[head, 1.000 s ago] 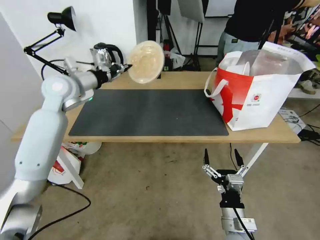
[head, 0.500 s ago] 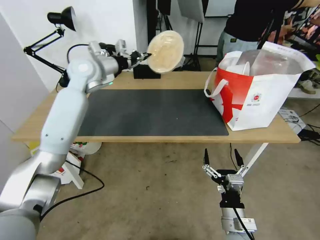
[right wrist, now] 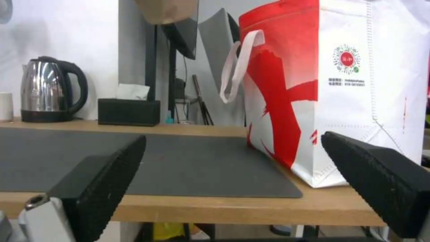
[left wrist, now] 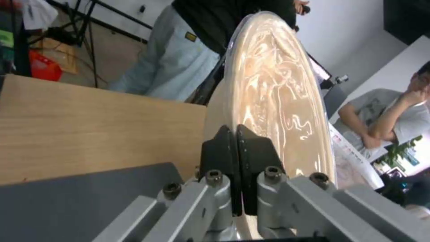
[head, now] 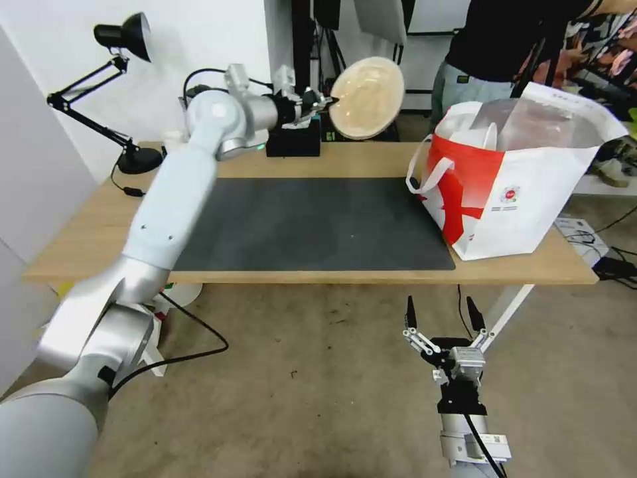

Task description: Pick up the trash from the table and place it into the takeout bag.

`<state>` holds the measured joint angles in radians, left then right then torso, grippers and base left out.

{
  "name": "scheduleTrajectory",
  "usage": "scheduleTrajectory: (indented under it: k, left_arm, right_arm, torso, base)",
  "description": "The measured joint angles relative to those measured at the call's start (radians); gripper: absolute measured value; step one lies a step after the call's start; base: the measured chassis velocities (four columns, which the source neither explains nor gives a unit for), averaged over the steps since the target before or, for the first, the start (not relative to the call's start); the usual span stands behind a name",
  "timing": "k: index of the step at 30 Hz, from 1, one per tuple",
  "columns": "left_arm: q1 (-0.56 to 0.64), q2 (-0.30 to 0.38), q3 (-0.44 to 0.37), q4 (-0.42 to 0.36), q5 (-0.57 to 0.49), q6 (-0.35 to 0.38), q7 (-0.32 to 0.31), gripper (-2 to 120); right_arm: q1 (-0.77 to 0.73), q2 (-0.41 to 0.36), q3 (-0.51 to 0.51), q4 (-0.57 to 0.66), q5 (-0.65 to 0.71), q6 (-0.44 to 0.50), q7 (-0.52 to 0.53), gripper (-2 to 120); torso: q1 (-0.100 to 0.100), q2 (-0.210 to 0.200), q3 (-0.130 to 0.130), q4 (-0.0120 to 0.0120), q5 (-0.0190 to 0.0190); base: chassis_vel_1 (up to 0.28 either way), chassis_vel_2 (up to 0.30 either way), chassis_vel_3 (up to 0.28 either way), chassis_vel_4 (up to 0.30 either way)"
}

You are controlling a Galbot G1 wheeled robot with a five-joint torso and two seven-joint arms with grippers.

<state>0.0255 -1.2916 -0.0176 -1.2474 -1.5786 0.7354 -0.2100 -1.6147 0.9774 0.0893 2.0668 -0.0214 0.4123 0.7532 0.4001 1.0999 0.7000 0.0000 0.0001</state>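
Left gripper, seen from the head, is stretched out high above the far edge of the table, pinching the rim of the beige bowl, which hangs on edge in the air, well left of the bag on the table's right end; the right gripper hangs low before the table, fingers spread wide and empty. Left wrist: the black fingertips close tight on the bowl's rim over the wood. Right wrist: open pads frame the mat and bag.
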Motion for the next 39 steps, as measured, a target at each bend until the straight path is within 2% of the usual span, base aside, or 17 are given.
scheduleTrajectory:
  k: [10,12,13,23,26,27,31,39]
  left_arm:
    - [-0.087,-0.038,0.042,0.078,0.026,-0.003,0.039,0]
    - [-0.099,-0.041,0.054,0.092,0.042,-0.009,0.068,0]
    - [-0.106,-0.041,0.068,0.106,0.063,-0.018,0.107,0]
    - [-0.16,-0.033,0.134,0.157,0.11,-0.059,0.225,0]
    - [-0.181,-0.048,0.159,0.186,0.13,-0.084,0.281,0]
    - [-0.193,-0.057,0.178,0.204,0.142,-0.102,0.319,0]
    - [-0.214,-0.082,0.2,0.246,0.166,-0.12,0.366,0]
    - [-0.253,-0.139,0.231,0.347,0.207,-0.161,0.452,0]
  right_arm:
    - [0.0,0.0,0.0,0.0,0.0,0.0,0.0,100]
    - [0.0,0.0,0.0,0.0,0.0,0.0,0.0,100]
    - [0.0,0.0,0.0,0.0,0.0,0.0,0.0,100]
    - [0.0,0.0,0.0,0.0,0.0,0.0,0.0,100]
    - [0.0,0.0,0.0,0.0,0.0,0.0,0.0,100]
    - [0.0,0.0,0.0,0.0,0.0,0.0,0.0,100]
    - [0.0,0.0,0.0,0.0,0.0,0.0,0.0,100]
    - [0.0,0.0,0.0,0.0,0.0,0.0,0.0,100]
  torso:
    - [0.0,0.0,0.0,0.0,0.0]
    - [0.0,0.0,0.0,0.0,0.0]
    - [0.0,0.0,0.0,0.0,-0.0001]
    - [0.0,0.0,0.0,0.0004,-0.0002]
    - [0.0,0.0,0.0,-0.0003,0.0002]
    - [0.0,0.0,0.0,-0.0004,0.0001]
    - [0.0,0.0,0.0,0.0003,-0.0002]
    - [0.0,0.0,0.0,-0.0001,0.0]
  base:
    - [0.0,0.0,0.0,0.0]
    - [0.0,0.0,0.0,0.0]
    - [0.0,0.0,0.0,0.0]
    - [0.0,0.0,0.0,0.0]
    - [0.0,0.0,0.0,0.0]
    - [0.0,0.0,0.0,0.0]
    - [0.0,0.0,0.0,0.0]
    - [0.0,0.0,0.0,0.0]
